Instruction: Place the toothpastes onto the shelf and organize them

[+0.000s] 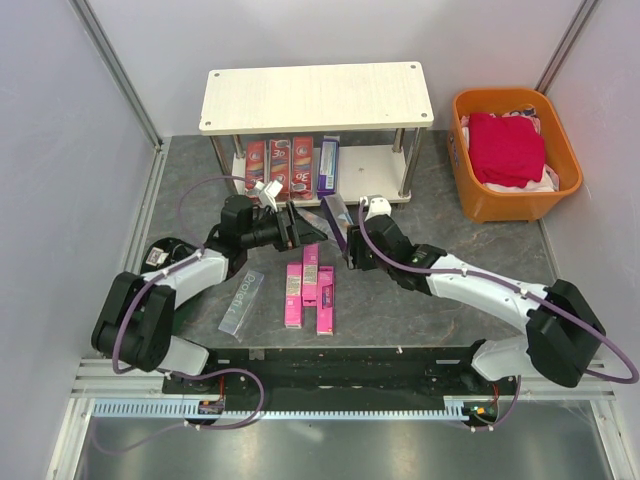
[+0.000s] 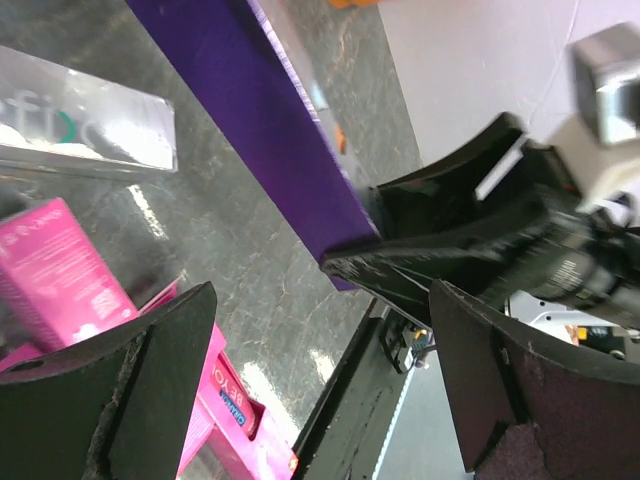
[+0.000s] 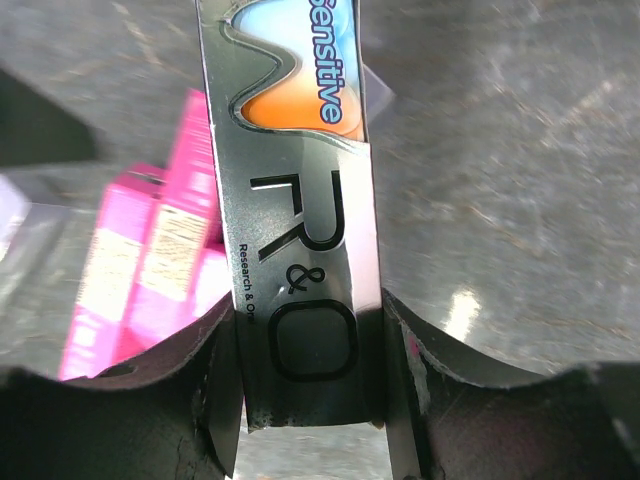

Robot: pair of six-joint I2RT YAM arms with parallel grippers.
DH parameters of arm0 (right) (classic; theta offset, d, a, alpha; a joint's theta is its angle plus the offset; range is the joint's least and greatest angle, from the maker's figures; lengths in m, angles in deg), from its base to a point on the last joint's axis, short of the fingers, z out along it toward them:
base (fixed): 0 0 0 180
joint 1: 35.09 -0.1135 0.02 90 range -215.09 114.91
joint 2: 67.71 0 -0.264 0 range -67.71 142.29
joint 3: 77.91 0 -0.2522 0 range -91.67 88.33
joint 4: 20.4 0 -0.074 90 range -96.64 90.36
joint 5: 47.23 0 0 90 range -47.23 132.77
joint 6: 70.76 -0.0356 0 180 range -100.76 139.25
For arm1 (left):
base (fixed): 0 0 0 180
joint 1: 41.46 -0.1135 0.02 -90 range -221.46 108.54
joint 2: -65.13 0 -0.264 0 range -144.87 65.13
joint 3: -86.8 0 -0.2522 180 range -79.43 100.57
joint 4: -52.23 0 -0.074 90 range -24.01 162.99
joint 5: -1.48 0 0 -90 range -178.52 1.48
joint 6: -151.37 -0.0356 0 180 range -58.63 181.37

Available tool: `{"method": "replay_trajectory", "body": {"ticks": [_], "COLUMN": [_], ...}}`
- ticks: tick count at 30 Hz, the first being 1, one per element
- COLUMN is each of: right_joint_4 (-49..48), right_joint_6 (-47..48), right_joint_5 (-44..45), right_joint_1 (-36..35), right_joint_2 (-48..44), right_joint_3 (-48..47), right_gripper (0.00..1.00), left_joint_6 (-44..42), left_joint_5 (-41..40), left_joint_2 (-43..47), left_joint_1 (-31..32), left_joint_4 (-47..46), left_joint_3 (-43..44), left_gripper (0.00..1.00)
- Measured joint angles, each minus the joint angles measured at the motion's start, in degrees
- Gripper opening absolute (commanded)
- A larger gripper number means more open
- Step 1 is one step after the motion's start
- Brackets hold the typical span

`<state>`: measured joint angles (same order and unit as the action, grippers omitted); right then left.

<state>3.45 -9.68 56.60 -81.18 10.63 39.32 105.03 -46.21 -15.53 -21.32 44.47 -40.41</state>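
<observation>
I see four cartons (image 1: 291, 163) on the lower board (image 1: 370, 165) of the shelf (image 1: 315, 95), a basket (image 1: 510, 205) to its right, and three cartons (image 1: 309, 285) on the bench (image 1: 385, 312) before it.

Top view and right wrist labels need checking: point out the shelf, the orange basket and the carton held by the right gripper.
shelf (image 1: 316, 95), top view, middle of its upper board.
basket (image 1: 512, 206), top view, its front wall.
held carton (image 3: 300, 290), right wrist view, lettered face above the jaws.

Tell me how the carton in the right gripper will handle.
The carton is probably stiff: its edges look straight and uncrushed in the right gripper. Its glossy face may slip. Pinched near one end, it could pivot.
</observation>
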Motion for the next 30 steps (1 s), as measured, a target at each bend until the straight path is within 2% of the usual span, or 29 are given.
{"method": "replay_trajectory", "body": {"ticks": [11,15,16,18,19,20,23,24,28,30], "right_joint_4": [-2.40,-2.91,-2.99,-3.23,-3.28,-3.41,-3.50,-3.52,-5.33,-6.47], "right_joint_6": [-1.42,-1.73,-1.77,-1.84,-1.86,-1.90,-1.84,-1.77,-1.66,-1.22], "right_joint_5": [-0.46,-0.46,-0.44,-0.35,-0.24,-0.22,-0.31,-0.31,-1.09,-1.79], "right_joint_1": [-5.81,-7.52,-7.78,-8.20,-8.31,-8.31,-8.59,-8.61,-8.52,-8.35], "right_joint_2": [-0.42,-0.42,-0.39,-0.39,-0.42,-0.42,-0.20,-0.20,-0.24,-0.66], "right_joint_3": [-1.40,-1.53,-1.60,-1.73,-1.73,-1.73,-1.73,-1.73,-1.75,-1.75], "right_gripper": [0.27,0.32,0.34,0.38,0.39,0.41,0.63,0.73,0.97,0.98], "left_joint_6": [4.79,6.01,6.32,7.04,7.39,7.80,9.77,9.86,9.64,9.42], "left_joint_5": [0.09,0.04,0.04,0.04,-0.07,-0.15,-0.17,-0.20,0.37,1.95], "left_joint_2": [-6.64,-8.02,-8.28,-8.79,-8.87,-8.92,-8.72,-8.66,-8.04,-7.34], "left_joint_1": [3.15,3.17,3.19,3.23,3.23,3.19,3.23,3.23,1.68,-0.92], "left_joint_4": [-7.54,-9.66,-10.05,-11.06,-11.50,-11.74,-13.53,-13.81,-14.10,-14.32], "left_joint_3": [0.81,1.22,1.22,1.22,1.20,1.18,1.16,1.09,-0.20,-1.40], "left_gripper": [0.92,0.78,0.69,0.60,0.49,0.47,0.46,0.46,0.43,0.42]}}
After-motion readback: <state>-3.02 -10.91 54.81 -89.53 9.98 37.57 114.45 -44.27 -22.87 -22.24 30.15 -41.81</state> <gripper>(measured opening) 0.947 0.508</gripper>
